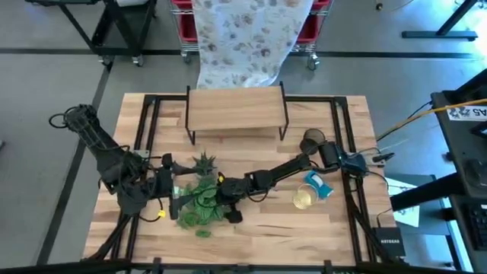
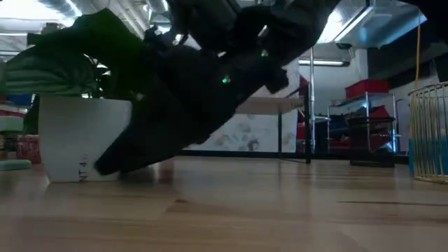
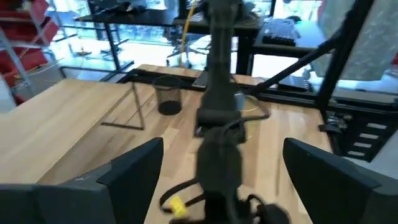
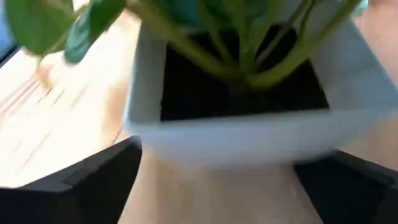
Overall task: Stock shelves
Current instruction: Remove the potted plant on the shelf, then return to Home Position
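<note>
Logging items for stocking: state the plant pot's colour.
White pot, square-rimmed, dark soil inside; clearest in the right wrist view.

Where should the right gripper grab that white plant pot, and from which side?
Probably across the white pot's flat outer walls just under the rim, coming in level. The right gripper is already facing one wall, fingers open on either side, and leaves block a grasp from above.

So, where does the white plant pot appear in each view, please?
High view: white pot lower centre, under green leaves, by the right tool.
Low view: at the left, standing on the table.
Left wrist view: not visible.
Right wrist view: fills the centre.
Shared landmark: the leaves.
</note>
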You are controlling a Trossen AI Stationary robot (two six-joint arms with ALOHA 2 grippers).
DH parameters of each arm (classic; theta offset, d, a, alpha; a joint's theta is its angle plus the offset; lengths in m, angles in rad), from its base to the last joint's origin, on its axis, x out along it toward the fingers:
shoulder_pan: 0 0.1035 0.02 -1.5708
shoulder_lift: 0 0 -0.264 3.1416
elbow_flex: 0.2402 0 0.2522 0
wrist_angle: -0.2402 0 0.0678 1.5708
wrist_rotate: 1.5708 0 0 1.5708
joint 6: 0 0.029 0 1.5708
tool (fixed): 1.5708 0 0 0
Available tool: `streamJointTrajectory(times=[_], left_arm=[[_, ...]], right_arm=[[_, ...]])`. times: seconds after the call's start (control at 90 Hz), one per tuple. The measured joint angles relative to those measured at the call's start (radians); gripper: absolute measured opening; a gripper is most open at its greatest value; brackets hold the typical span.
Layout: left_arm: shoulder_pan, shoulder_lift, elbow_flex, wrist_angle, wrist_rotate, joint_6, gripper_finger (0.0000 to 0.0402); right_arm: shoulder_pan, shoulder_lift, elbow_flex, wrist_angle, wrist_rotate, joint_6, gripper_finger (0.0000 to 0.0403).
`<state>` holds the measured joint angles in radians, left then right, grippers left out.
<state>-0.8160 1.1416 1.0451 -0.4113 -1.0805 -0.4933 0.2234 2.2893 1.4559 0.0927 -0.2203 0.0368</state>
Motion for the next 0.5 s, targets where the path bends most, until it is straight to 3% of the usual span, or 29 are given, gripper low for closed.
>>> streamJointTrajectory(times=[0.089,0.244,0.5], left_arm=[[0.002,0.0,0.0,-0.098,-0.051,-0.104,0.0314],[0.044,-0.003,0.0,-0.318,-0.081,-0.353,0.0314],[0.224,-0.005,-0.02,-0.797,0.066,-0.876,0.0314]], right_arm=[[0.008,-0.045,-0.023,-0.071,0.022,-0.012,0.0392],[0.039,-0.169,-0.122,-0.201,0.165,-0.046,0.0385],[0.052,-0.43,-0.321,-0.31,0.335,0.002,0.0385]])
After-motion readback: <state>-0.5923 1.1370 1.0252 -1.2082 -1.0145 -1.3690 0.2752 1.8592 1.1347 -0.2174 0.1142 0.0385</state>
